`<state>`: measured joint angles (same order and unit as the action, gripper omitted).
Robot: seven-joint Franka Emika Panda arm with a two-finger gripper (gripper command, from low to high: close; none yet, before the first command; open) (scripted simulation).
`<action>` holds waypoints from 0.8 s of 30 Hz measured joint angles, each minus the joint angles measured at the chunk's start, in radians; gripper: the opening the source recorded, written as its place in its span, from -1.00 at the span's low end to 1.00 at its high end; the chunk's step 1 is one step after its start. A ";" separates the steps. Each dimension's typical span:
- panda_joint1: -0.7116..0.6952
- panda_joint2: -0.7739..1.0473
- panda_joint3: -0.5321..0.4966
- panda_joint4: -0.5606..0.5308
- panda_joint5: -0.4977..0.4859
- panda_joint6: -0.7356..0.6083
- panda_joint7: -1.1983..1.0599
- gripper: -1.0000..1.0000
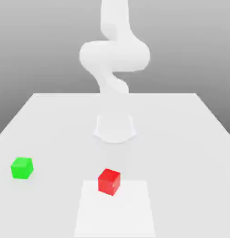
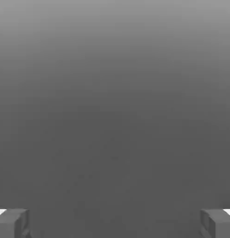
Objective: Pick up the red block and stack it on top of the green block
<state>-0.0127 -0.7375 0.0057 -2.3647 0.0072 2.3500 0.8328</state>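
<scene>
Hand view: the gripper (image 2: 115,223) stands fully spread, its two fingertips (image 2: 12,223) at opposite edges, with nothing between them. Exterior view: the red block (image 1: 109,181) rests on the table (image 1: 181,139), well below and forward of the raised arm (image 1: 114,56); the green block (image 1: 22,168) lies apart from it toward the exterior view's left. Judged step: approach. Centre the spread jaws over the red block, square to its faces, then descend straight before closing.

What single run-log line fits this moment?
phase: pre-grasp | gripper: open, empty | red block: on table, untouched | green block: apart, nothing stacked
</scene>
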 joint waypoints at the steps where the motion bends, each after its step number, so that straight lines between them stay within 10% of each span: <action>1: -0.006 0.031 0.003 -0.031 0.003 0.024 0.016 0.00; 17: -0.103 0.591 0.072 -0.527 0.021 0.452 0.315 0.00; 23: -0.090 0.868 0.036 -0.531 -0.053 0.677 0.394 0.00; 24: -0.079 0.903 0.024 -0.527 -0.056 0.707 0.396 -1.00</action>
<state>-0.0921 0.1660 0.0300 -2.8914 -0.0486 3.0574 1.2292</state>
